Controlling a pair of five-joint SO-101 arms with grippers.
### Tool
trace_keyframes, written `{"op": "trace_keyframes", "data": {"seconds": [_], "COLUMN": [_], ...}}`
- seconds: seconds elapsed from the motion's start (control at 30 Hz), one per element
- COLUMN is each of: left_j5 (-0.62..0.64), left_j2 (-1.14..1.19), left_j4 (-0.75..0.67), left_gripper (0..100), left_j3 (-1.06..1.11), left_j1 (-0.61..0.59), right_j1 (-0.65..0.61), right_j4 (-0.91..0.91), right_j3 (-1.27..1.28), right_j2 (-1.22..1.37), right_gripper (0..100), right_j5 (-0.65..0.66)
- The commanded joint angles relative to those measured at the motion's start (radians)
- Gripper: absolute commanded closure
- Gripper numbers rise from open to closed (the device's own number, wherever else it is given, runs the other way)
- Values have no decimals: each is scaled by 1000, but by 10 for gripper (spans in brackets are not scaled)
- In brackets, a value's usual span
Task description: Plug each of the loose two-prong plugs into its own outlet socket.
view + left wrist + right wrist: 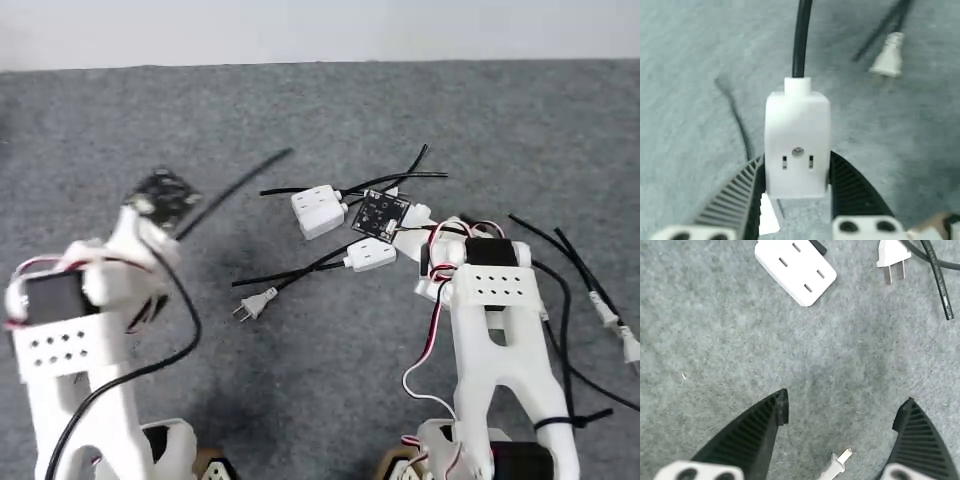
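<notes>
My left gripper is shut on a white outlet socket, slot face toward the camera, its black cord leading away. It is held at the left of the table. A loose white two-prong plug lies on the carpet beyond it. My right gripper is open just above the carpet, with the prongs of a small white plug between its fingers. A white socket and another plug lie ahead of it. Two white sockets lie mid-table.
Grey carpet covers the table. Black cords cross behind the sockets, and more cords with another white plug trail at the right edge. A black cord end lies near the far plug.
</notes>
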Motion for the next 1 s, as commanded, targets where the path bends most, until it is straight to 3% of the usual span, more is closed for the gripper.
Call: {"op": "trace_keyframes", "data": {"seconds": [0.0,0.17,0.6,0.77,0.87,0.97], "left_j5": [20,147,153,117,-23,-77], "left_j2": [-40,-34,-32,-32,-32,-32], "left_j4": [-192,-502,-1051,-1122,-1126,-1126], "left_gripper": [987,987,987,986,984,960], "left_j3": [82,265,664,731,771,791], "left_j1": [-204,-434,-649,-700,-698,-700], "right_j1": [-13,-13,-191,-203,-260,-317], "right_j4": [-24,-107,-147,-254,-263,-263], "right_j3": [-11,-9,34,34,31,-15], "right_j2": [-8,-1,1,2,15,77], "right_gripper": [649,649,649,649,649,649], "right_j5": [-41,-173,-204,-313,-298,-259]}}
